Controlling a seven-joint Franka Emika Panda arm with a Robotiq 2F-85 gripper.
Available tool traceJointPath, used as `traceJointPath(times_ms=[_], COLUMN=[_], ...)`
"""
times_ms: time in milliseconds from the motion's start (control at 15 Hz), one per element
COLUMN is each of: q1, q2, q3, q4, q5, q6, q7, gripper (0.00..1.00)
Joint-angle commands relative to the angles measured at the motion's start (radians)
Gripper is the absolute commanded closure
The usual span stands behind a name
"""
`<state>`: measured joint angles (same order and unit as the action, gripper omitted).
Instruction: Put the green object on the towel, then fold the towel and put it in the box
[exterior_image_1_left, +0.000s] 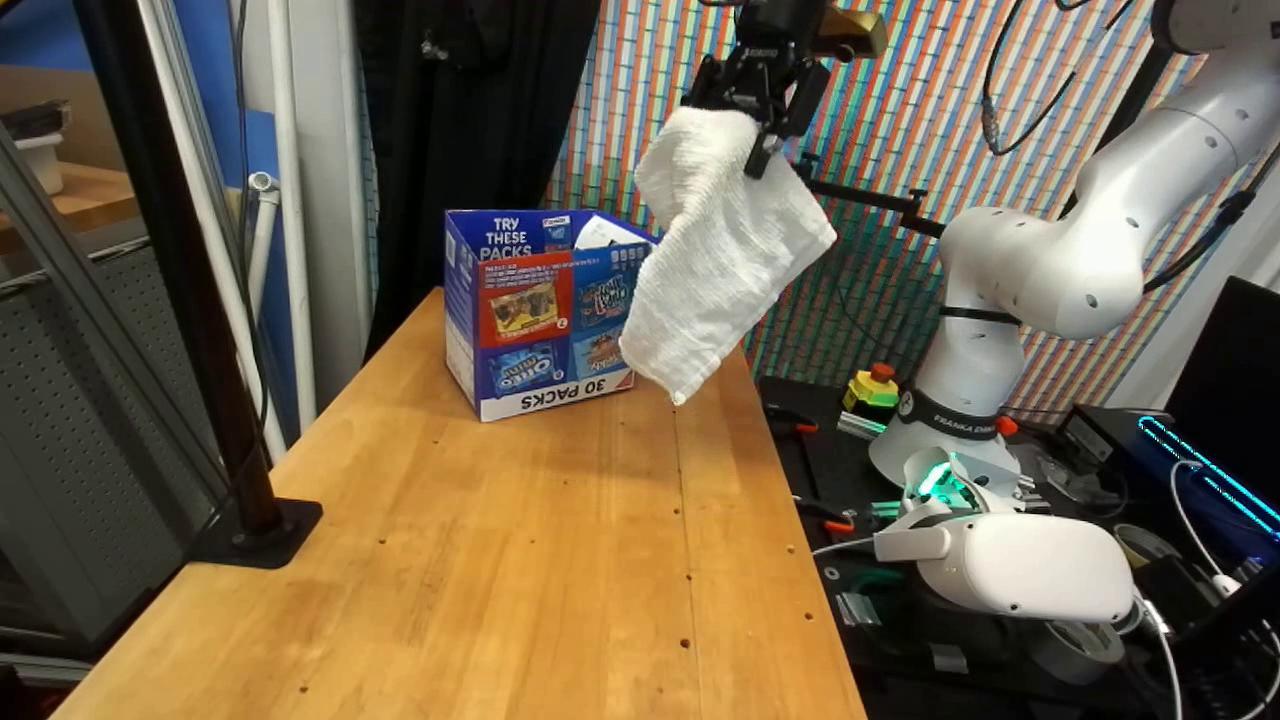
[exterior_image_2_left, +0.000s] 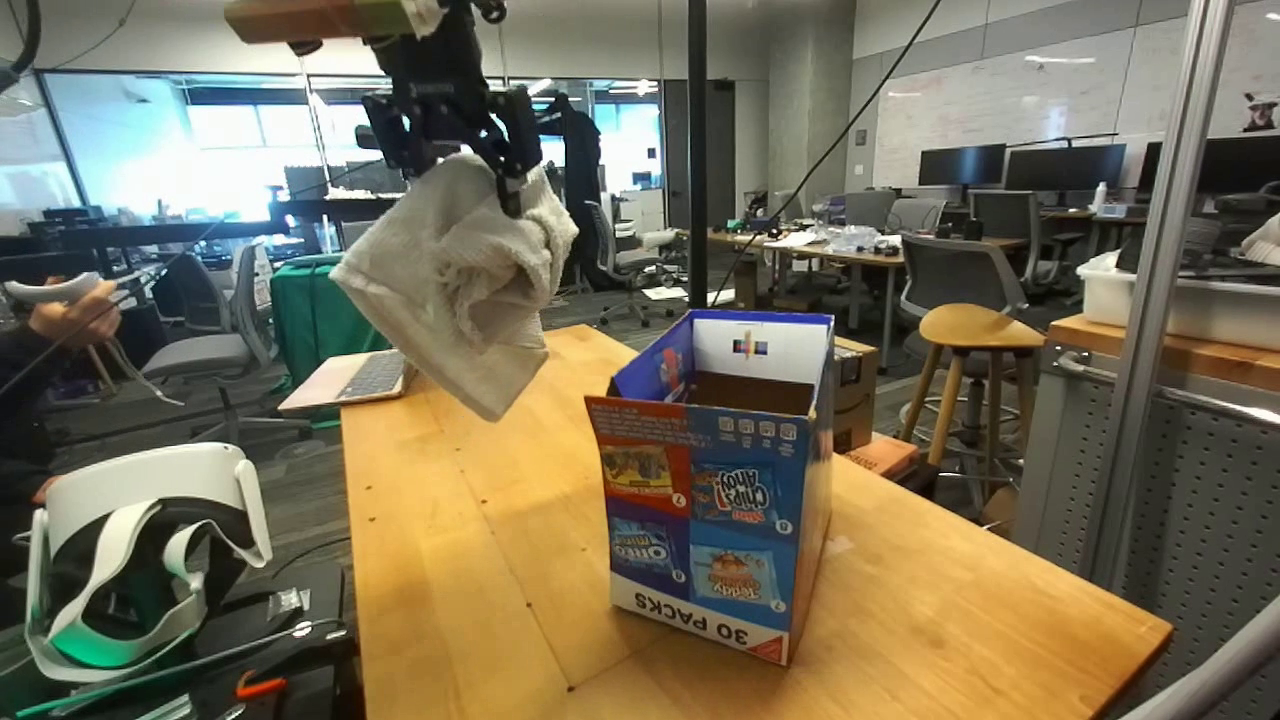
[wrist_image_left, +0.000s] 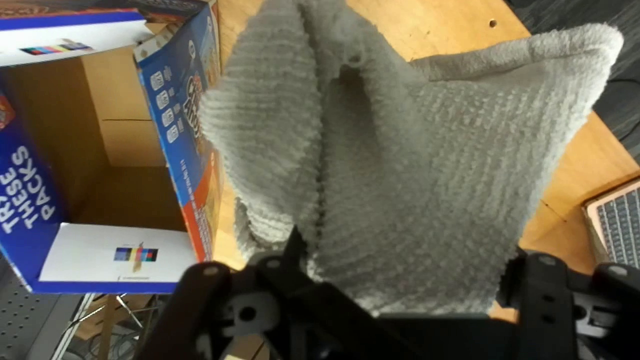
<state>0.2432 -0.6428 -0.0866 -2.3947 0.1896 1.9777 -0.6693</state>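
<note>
A pale, ribbed towel (exterior_image_1_left: 735, 270) hangs in mid-air above a wooden bench (exterior_image_1_left: 480, 560), gripped near its top by black jaws. In an exterior view the towel is right of upper centre, draping to a pointed lower corner and overlapping the right side of a box (exterior_image_1_left: 525, 320). That box — blue, printed with cookie packs — stands on the bench with its top open; the words "30 PACKS" run upside down along the bottom of its printed face. A white robot arm (exterior_image_1_left: 1060, 270) rises at the right of the frame, with a white headset (exterior_image_1_left: 1045, 565) below it.

In an exterior view with a laptop (exterior_image_2_left: 352, 380) at the bench's far left edge, the towel hangs at upper left and the box stands right of centre.

In the wrist view the towel fills the middle in deep folds. The jaws stand wide at the bottom of the frame — a thick bunch of cloth between them. The box's open top takes up the left side, brown cardboard inside.
</note>
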Motion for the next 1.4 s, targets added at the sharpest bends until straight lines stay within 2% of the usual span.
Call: traceJointPath(times_ms=[0,200,333,733,1133,1333], q1=[-0.015,-0.045,-0.074,-0.141,-0.166,-0.167], q2=[0.005,0.024,0.056,0.218,0.461,0.534], q3=[-0.049,-0.047,-0.017,0.061,0.093,0.104], q4=[0.145,0.252,0.326,0.492,0.580,0.553], q5=[0.036,0.015,-0.023,-0.240,-0.383,-0.433], q6=[-0.096,-0.100,-0.058,0.082,0.191,0.228], q7=[0.001,0.058,0.120,0.247,0.290,0.295], gripper=[0.47,0.47,0.47,0.47,0.47,0.47])
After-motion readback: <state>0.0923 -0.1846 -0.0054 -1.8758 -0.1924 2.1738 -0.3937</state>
